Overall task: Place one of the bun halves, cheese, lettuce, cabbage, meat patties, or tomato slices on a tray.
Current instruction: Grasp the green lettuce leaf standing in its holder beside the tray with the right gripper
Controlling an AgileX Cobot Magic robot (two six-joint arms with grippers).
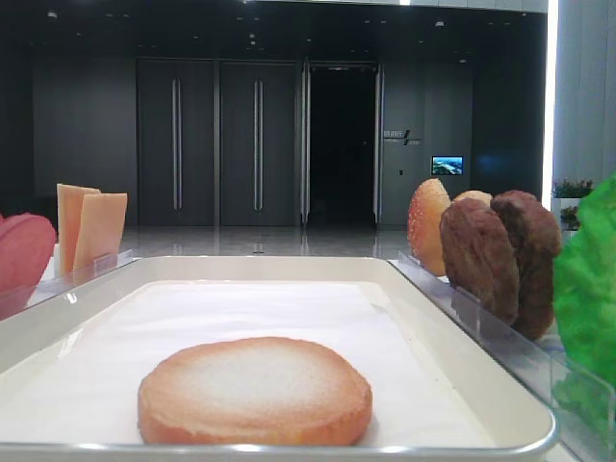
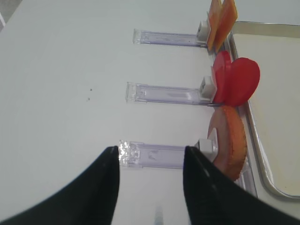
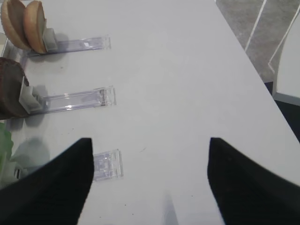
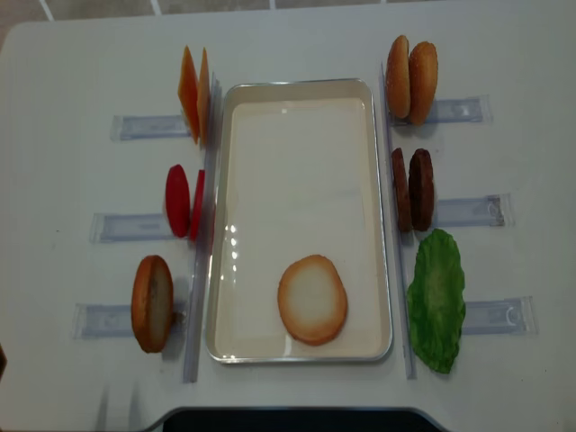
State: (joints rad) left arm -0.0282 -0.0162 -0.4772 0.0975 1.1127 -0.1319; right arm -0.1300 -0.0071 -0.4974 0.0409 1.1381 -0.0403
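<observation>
Bun half flat on tray, near end.

The right gripper shows as two broad black fingers, matte and slightly grainy, each wide at the base and narrowing to a blunt, slanted tip; their inner edges are straight and stand wide apart. The left gripper has the same flat black fingers, smoother in look, with gently curved outer edges and rounded tips set closer together. No cables, screws or markings show on any finger
</observation>
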